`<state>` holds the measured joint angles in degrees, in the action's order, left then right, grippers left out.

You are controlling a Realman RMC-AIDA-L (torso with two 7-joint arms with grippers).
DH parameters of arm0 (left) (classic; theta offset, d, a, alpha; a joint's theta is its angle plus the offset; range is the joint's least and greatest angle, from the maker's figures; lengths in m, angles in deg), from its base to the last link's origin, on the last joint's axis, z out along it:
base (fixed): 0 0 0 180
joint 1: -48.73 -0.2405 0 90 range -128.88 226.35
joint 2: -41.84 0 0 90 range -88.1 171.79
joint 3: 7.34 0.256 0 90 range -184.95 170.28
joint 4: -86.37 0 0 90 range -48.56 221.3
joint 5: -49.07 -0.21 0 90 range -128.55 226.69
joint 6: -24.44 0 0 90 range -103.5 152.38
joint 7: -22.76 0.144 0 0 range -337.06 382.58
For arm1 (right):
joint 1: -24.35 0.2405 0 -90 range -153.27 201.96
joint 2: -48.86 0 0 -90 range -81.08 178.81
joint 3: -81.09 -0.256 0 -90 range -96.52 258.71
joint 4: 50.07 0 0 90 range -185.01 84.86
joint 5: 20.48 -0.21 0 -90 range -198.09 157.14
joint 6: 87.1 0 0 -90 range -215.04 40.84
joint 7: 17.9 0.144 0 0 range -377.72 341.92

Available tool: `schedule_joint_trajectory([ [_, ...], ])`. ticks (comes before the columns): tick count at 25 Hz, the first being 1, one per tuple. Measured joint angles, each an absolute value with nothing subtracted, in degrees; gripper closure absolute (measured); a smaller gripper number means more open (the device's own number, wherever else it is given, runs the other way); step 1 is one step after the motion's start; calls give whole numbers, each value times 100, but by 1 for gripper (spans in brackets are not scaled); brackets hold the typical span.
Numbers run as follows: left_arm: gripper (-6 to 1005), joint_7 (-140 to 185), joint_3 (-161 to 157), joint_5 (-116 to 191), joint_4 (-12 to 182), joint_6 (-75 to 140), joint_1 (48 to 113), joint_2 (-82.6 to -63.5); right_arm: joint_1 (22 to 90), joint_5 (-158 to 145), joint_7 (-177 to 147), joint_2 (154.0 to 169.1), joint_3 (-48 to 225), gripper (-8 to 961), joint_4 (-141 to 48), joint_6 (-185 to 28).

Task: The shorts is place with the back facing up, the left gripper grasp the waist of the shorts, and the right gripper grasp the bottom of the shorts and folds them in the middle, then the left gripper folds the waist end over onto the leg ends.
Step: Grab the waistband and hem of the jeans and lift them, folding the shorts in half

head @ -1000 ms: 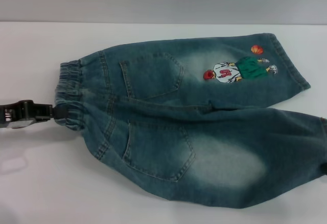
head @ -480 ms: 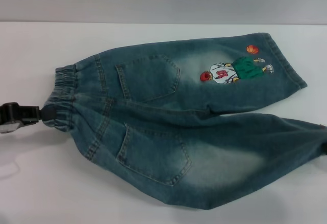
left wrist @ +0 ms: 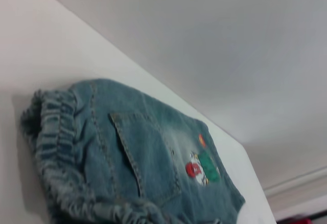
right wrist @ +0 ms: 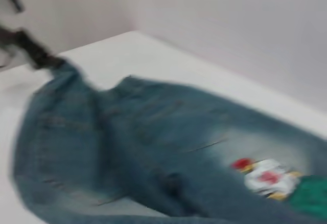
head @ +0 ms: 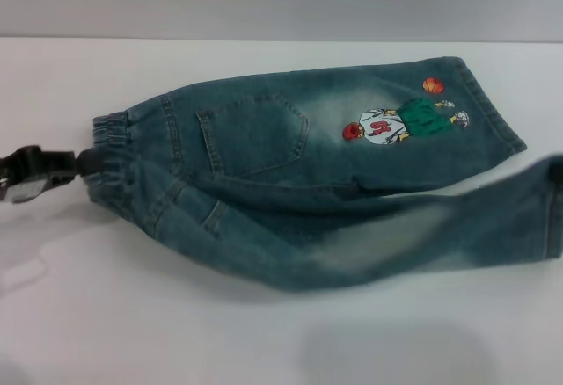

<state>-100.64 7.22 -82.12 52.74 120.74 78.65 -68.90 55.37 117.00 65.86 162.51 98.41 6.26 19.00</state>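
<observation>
Shorts point(head: 290, 170) lie back-up on the white counter point(head: 176, 332), near leg lifted and rolling toward the far leg with the cartoon patch point(head: 400, 121). Left gripper point(head: 77, 163) at the left edge, jaws clamped on the waist point(head: 114, 152), the denim stretching away from them to the right. Right gripper mostly out of frame in the head view, its jaws shut on the near leg's hem; leg ends point(head: 552, 209) lie at the far right, well apart from the left jaws.
</observation>
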Motion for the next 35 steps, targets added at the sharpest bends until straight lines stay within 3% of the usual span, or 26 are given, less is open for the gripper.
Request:
schedule_joint_trajectory([
  [13,855,-10217,750,-8024,5279,11001,8184,-7152,5601,10725,6734,16269,9805,950,46,50],
  [35,847,-10167,773,-7912,5280,10069,8492,-7483,6464,10527,6698,16324,10340,948,-1122,-2481],
])
